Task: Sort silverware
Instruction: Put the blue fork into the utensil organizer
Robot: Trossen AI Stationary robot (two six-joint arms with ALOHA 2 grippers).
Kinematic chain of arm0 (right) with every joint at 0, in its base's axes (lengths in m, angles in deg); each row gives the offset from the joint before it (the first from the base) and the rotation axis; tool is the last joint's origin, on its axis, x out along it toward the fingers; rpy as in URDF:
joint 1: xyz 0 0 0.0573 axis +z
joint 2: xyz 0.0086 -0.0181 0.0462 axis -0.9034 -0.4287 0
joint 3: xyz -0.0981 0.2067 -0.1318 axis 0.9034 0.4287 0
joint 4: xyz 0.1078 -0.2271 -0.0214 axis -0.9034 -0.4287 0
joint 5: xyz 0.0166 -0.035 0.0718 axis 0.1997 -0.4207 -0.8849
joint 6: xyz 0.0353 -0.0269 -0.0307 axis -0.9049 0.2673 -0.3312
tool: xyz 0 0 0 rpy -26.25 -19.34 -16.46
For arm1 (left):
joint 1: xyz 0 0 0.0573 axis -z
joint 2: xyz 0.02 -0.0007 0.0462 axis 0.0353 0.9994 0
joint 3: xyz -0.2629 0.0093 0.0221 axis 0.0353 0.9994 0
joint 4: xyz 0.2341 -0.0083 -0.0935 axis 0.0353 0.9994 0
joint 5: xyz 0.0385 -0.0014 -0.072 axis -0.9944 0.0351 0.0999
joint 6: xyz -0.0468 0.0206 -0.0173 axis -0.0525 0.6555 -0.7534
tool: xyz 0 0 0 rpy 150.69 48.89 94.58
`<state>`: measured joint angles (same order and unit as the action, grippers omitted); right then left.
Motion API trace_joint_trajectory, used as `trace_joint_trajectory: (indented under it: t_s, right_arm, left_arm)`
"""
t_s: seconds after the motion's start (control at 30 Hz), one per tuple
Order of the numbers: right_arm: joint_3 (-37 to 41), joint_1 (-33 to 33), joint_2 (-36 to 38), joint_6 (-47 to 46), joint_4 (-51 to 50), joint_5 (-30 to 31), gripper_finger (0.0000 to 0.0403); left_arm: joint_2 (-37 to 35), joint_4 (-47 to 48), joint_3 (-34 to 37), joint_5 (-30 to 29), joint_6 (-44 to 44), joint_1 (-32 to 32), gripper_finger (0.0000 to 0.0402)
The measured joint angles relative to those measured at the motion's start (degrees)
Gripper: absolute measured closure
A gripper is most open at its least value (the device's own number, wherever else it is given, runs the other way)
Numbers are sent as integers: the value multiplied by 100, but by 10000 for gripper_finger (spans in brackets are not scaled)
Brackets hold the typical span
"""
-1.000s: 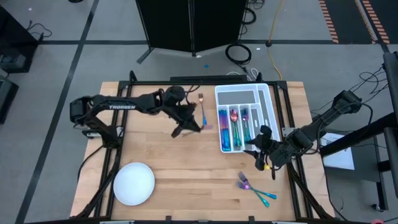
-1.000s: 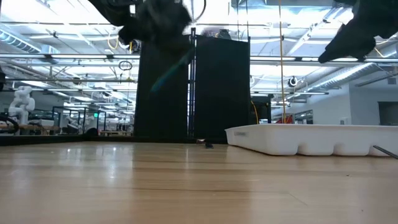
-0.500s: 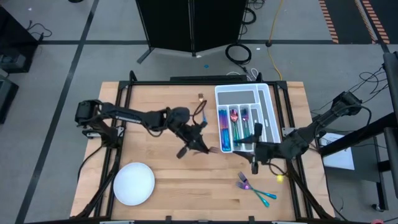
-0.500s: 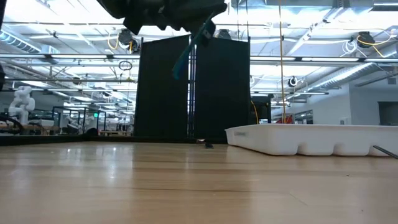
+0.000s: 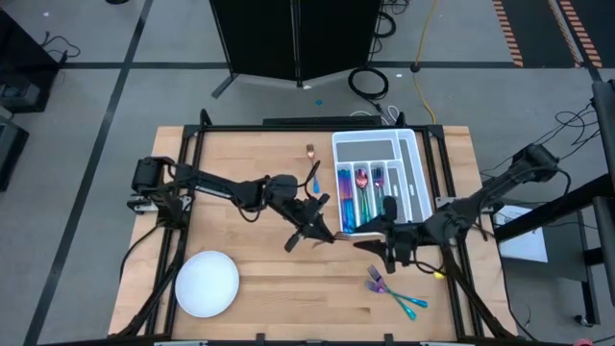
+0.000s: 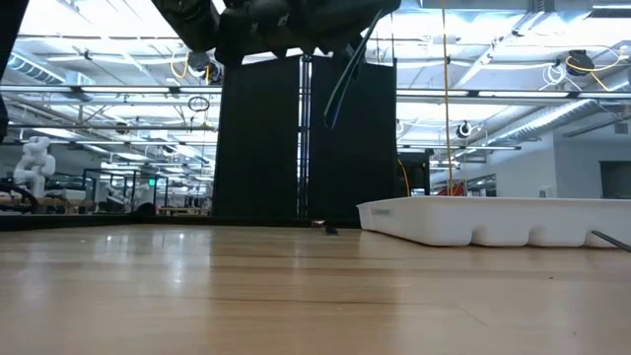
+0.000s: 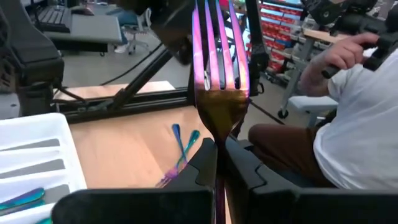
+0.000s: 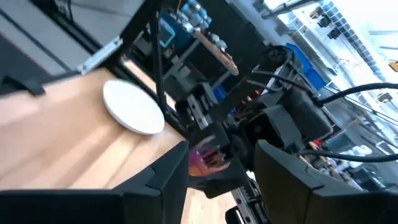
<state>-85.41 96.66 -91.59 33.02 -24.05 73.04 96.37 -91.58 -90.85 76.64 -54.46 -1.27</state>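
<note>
My left gripper (image 5: 327, 233) (image 7: 219, 146) hovers over the middle of the table, shut on a pink-purple fork (image 7: 217, 68) of the silverware. In the low view the fork's teal handle (image 6: 345, 84) slants down below the gripper. My right gripper (image 5: 377, 246) (image 8: 222, 155) stands open just to the right. It faces the left gripper and the fork's tines, apart from them. The white divided tray (image 5: 413, 159) at the far right holds several pieces in its slots. Two or three more pieces (image 5: 394, 293) lie flat on the table in front of it. My left gripper pinches the fork between its two fingers at the handle's top, just below the neck (image 7: 217, 138), one finger on each narrow edge. The fingers come about level, pointing toward the table's right. The fork is lifted clear, tines past the fingertips and handle slanting down behind.
A round white plate (image 5: 207, 284) sits at the near left. One more slim piece (image 5: 313, 175) lies left of the tray. A person in a white shirt (image 7: 354, 124) sits beyond the table's near side. Bare wood lies between the plate and the loose pieces.
My left gripper has carried the fork toward the table's right and near edges, up to the right gripper, turning so that the tines lead. My right gripper has risen, tipped up from pointing down to level, rolled, and shifted left toward the fork, staying open.
</note>
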Motion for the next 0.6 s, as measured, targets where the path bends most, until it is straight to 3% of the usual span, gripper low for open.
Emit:
trace_joint_trajectory:
  t_s: [0.2, 0.47, 0.6]
  right_arm:
    - [2, -274, -400, 283, 411, -28, 236]
    - [4, -547, -712, 281, 763, -610, 237]
    - [4, -624, -761, 251, 877, -629, 253]
  left_arm:
    - [0, -128, -2, -2, -21, 2, 391]
    - [2, -60, -2, -9, -22, 2, 391]
    - [2, -48, -2, -9, -22, 2, 391]
